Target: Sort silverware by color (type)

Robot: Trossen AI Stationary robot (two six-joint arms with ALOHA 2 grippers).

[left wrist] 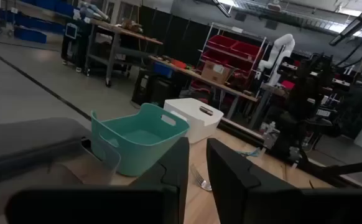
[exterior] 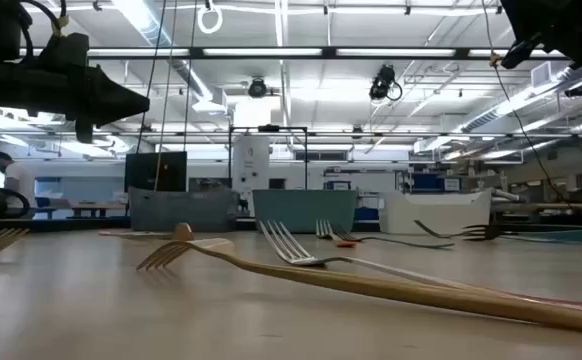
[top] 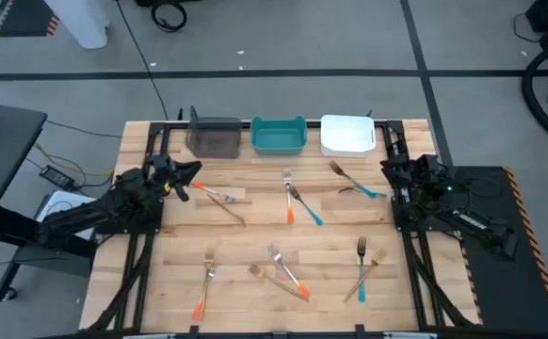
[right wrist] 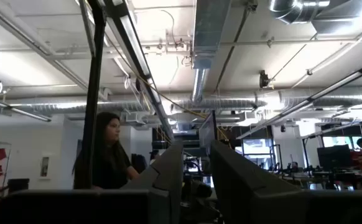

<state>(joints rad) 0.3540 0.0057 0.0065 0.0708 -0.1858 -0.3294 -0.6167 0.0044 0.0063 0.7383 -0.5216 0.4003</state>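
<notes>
High view: no fork is sorted yet; all forks (top: 291, 202) lie scattered on the bench (top: 255, 235), the bins (top: 279, 137) empty. My left tool (top: 187, 175) and right tool (top: 387, 168) hover, narrowly parted, holding nothing. Next I must descend onto one fork.

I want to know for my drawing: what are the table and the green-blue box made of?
The table looks like wood: pale planks with visible grain and a matt finish. The teal bin looks like plastic: smooth, one even colour, thin moulded walls with cut-out handles. I can't be certain.
</notes>
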